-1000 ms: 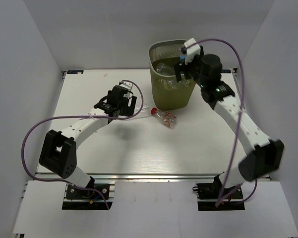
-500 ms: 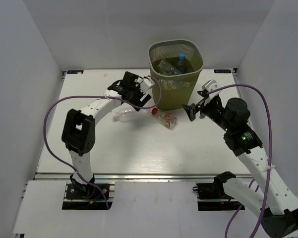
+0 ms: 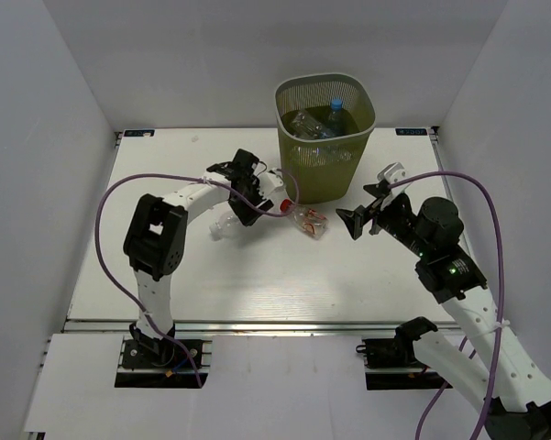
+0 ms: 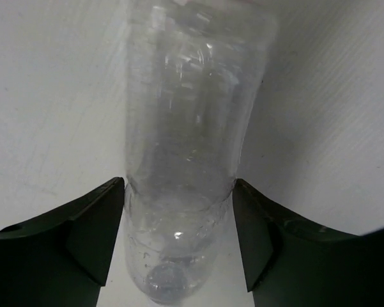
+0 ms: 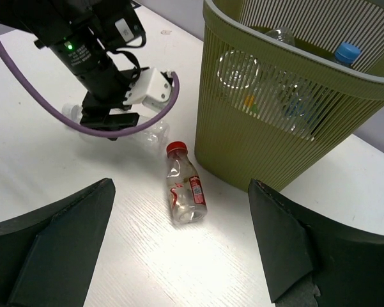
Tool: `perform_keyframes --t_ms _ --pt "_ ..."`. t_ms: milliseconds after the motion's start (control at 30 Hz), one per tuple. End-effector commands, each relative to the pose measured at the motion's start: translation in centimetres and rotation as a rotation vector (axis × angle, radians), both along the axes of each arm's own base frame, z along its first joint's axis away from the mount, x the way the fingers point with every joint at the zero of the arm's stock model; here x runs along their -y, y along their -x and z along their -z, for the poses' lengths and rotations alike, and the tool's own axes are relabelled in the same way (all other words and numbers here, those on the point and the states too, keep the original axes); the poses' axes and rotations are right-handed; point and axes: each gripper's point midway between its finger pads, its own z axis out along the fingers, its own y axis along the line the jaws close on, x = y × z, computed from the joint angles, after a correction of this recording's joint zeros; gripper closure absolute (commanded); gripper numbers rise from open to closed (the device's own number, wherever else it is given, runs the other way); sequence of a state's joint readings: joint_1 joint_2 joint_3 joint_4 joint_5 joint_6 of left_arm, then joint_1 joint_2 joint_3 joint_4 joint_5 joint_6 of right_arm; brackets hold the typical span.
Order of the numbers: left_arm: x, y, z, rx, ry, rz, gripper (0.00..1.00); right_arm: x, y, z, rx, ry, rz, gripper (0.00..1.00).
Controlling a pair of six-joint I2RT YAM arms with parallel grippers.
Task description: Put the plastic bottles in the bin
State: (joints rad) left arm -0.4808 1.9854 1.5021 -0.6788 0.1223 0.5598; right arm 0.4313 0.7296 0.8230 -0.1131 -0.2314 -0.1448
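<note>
A clear plastic bottle lies on the white table, and my left gripper is closing on its base end, a finger at each side. In the top view the left gripper is low over this bottle. A small red-capped bottle lies just right of it, also in the right wrist view. The olive-green bin stands at the back and holds several clear bottles, one blue-capped. My right gripper is open and empty, above the table right of the red-capped bottle, pointing at it.
White walls close in the table on the left, back and right. The left arm's purple cable loops over the left side of the table. The bin wall rises just beyond the red-capped bottle.
My right arm has drawn back from over the bin and come down right of the red-capped bottle. My left gripper has moved right and down onto the clear bottle.
</note>
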Motion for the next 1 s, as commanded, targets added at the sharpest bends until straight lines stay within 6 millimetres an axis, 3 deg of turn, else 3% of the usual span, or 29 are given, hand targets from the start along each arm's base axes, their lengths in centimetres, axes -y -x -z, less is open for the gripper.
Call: perform_keyframes --t_ms 0,100,167,200,300,333,367,433,467,500,533,600,667,867,967 --pt "-0.8 2.5 3.5 -0.113 -0.041 0.006 0.25 0.0 0.4 -0.9 0.026 -0.031 -0.004 0.1" --pt "-0.5 3.0 3.8 -0.127 -0.04 -0.003 0.36 0.3 0.7 -0.9 0.03 -0.037 0.003 0.1" --pt "-0.7 3.0 2.9 -0.113 -0.034 -0.025 0.54 0.4 0.8 -0.9 0.031 -0.037 0.009 0.1" --pt "-0.7 2.9 2.2 -0.096 -0.029 -0.038 0.59 0.5 0.8 -0.6 0.03 -0.035 0.012 0.1" --pt "-1.0 1.6 -2.6 0.01 0.042 -0.126 0.74 0.7 0.7 -0.5 0.035 -0.028 0.022 0.12" --pt "-1.2 0.9 -4.4 0.06 0.072 -0.156 0.89 0.8 0.7 -0.1 0.025 -0.022 0.027 0.21" --pt "-1.9 0.5 -8.1 0.154 0.105 -0.227 1.0 0.8 0.7 0.1 0.024 -0.015 0.026 0.3" --pt "-2.1 0.0 -12.8 0.274 0.183 -0.282 1.0 0.8 0.8 0.7 0.015 -0.002 0.018 0.55" --pt "-1.6 -0.1 -16.0 0.322 0.263 -0.309 1.0 0.6 1.0 0.7 0.015 -0.002 0.007 0.73" --pt "-1.4 0.0 -18.7 0.376 0.323 -0.311 1.0 0.7 1.0 0.9 0.013 0.0 0.009 0.76" --pt "-0.8 1.0 -23.2 0.455 0.41 -0.295 1.0 0.7 1.1 1.1 0.011 0.004 0.007 0.76" --pt "0.6 2.5 -30.0 0.524 0.595 -0.239 1.0 0.9 1.0 1.3 0.007 0.004 0.018 0.76" --pt "1.8 3.3 -34.4 0.562 0.716 -0.186 1.0 1.0 0.9 1.6 0.001 0.009 0.025 0.75" --pt "5.3 5.8 -44.6 0.661 1.083 0.005 1.0 1.2 0.5 2.9 -0.017 0.029 0.044 0.75" --pt "6.5 6.2 -48.1 0.729 1.267 0.061 1.0 1.1 0.3 3.5 -0.023 0.041 0.043 0.74"
